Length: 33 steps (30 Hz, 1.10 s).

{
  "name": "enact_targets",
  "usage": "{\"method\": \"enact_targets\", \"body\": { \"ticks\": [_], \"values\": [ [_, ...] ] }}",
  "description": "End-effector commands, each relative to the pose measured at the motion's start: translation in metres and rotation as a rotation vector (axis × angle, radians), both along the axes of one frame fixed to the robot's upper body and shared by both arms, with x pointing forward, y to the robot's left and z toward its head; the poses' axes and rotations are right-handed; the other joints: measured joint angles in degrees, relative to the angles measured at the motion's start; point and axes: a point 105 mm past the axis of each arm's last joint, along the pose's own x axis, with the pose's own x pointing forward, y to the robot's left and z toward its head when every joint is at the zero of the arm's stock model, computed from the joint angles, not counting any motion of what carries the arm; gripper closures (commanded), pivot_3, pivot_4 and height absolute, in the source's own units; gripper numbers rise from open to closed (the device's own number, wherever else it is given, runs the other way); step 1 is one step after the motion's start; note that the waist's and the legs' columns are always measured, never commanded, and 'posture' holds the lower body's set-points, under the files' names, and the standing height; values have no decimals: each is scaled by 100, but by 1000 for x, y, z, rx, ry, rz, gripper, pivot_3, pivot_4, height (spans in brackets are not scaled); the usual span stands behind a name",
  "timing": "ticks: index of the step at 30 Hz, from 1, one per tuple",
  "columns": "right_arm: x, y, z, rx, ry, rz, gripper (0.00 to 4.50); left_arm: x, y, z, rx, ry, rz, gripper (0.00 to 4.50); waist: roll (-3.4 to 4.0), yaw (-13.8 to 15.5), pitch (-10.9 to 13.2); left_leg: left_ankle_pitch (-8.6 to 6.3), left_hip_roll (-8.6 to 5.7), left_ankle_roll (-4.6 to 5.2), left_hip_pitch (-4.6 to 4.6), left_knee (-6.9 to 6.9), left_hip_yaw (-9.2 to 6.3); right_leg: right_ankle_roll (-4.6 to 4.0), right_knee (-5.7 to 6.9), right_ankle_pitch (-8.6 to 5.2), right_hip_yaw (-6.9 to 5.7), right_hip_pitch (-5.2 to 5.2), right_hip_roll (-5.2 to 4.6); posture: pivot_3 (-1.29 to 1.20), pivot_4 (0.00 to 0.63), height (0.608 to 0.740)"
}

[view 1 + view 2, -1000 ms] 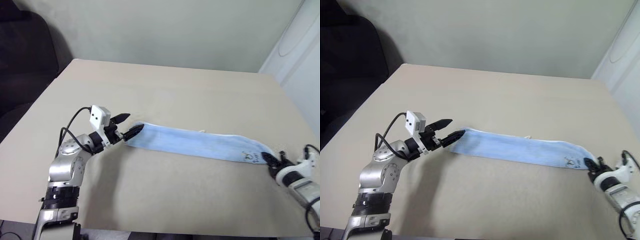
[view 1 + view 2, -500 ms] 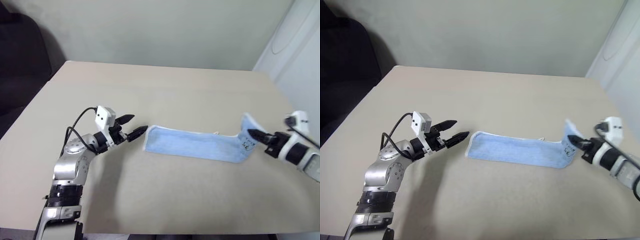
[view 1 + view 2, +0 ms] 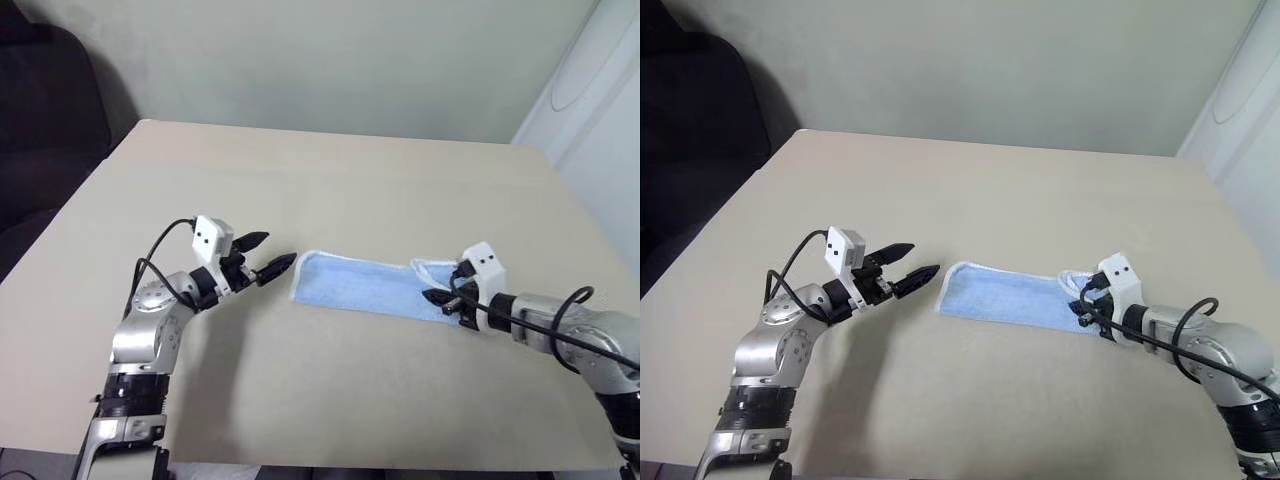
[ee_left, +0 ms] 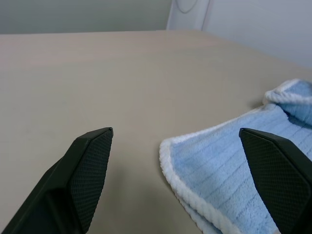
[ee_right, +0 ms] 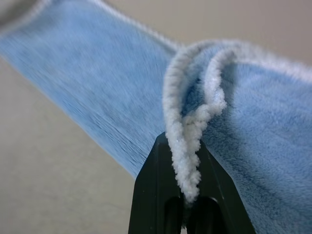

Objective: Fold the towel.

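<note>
The light-blue towel (image 3: 355, 284) lies as a long strip on the tan table (image 3: 300, 180). Its right end is lifted and doubled back over the strip. My right gripper (image 3: 438, 297) is shut on that end's white stitched edge (image 5: 187, 141), low over the towel and pointing left. My left gripper (image 3: 273, 254) stands open just off the towel's left end, not touching it. In the left wrist view the towel's corner (image 4: 219, 170) lies between and ahead of the two fingers (image 4: 87, 165).
A dark chair (image 3: 40, 100) stands beyond the table's far left corner. A white panel (image 3: 600, 90) rises past the right edge. The table's front edge runs close under both arms.
My right gripper has swung left with the towel's right end, lifting it and laying it back over the strip. The left gripper has kept its place, open.
</note>
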Motion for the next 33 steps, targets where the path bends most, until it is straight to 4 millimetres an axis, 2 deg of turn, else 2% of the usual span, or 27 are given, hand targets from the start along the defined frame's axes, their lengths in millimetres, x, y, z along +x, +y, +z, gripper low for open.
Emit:
{"method": "enact_targets", "body": {
  "ticks": [1, 4, 10, 13, 16, 19, 22, 26, 28, 31, 33],
  "values": [
    [4, 4, 6, 19, -25, 20, 4260, -3, 1, 16, -10, -70, 4, 0, -1, 0, 0, 0, 0, -1, 0, 0, 0, 0, 0, 0, 0, 0, 0, 0, 150, 740],
    [4, 7, 10, 64, -33, 29, 3506, -3, 2, 16, -13, -71, 10, 0, -1, 0, 0, 3, 0, -4, 4, -1, -1, 1, 0, -1, 0, 2, 1, 0, 150, 740],
    [-14, 13, 38, 162, -112, 110, 1450, -4, 3, 16, -12, -66, 13, 0, 0, 4, 1, 4, -2, -6, 2, -1, -1, 6, 0, -5, 0, 2, 1, 0, 150, 740],
    [-16, 1, 49, 177, -161, 80, 1450, -5, 3, 15, -11, -61, 12, 0, -2, 5, 2, 4, -2, -7, 1, -2, -1, 4, -1, -7, -1, 3, 1, 0, 150, 740],
    [-11, -23, 58, 171, -239, -10, 1450, -4, 3, 14, -11, -55, 8, 0, -4, 11, 3, 5, -2, -7, -1, 0, -2, 7, -2, -11, 0, 4, 0, 0, 150, 740],
    [3, -44, 62, 159, -307, -129, 2015, -3, -1, 12, -12, -47, -2, 0, -6, 1, 4, 5, -3, -7, 0, 0, -1, 14, -3, -16, 3, 2, 0, 0, 150, 740],
    [13, -53, 55, 143, -344, -185, 3137, -2, -6, 12, -17, -44, -16, 0, -6, -5, 5, 5, 0, -8, 6, -2, -1, 39, -2, -31, 2, 1, 1, 0, 150, 740],
    [24, -53, 29, 126, -340, -215, 4485, -4, -11, 12, -24, -35, -31, 0, -4, -6, 6, 4, 2, -7, 12, -6, -1, -9, 1, 1, 1, 2, 1, 0, 150, 740],
    [25, -50, 17, 114, -321, -207, 4485, -5, -11, 12, -27, -31, -33, 0, -2, -5, 7, 4, 2, -8, 15, -11, -2, -8, 1, 2, 1, 2, 1, 0, 150, 740],
    [24, -44, -13, 107, -252, -198, 4485, -8, -11, 12, -58, -12, -32, 0, -2, -2, 7, 4, 2, -8, 16, -12, -2, -8, 2, 4, 0, 4, 0, 0, 150, 740],
    [21, -42, -41, 91, -185, -205, 4485, -13, -9, 11, -72, 11, -25, 0, -4, -2, 6, 4, 2, -8, 17, -12, -3, -9, 1, 4, -1, 6, 0, 0, 150, 740]
  ]
}}
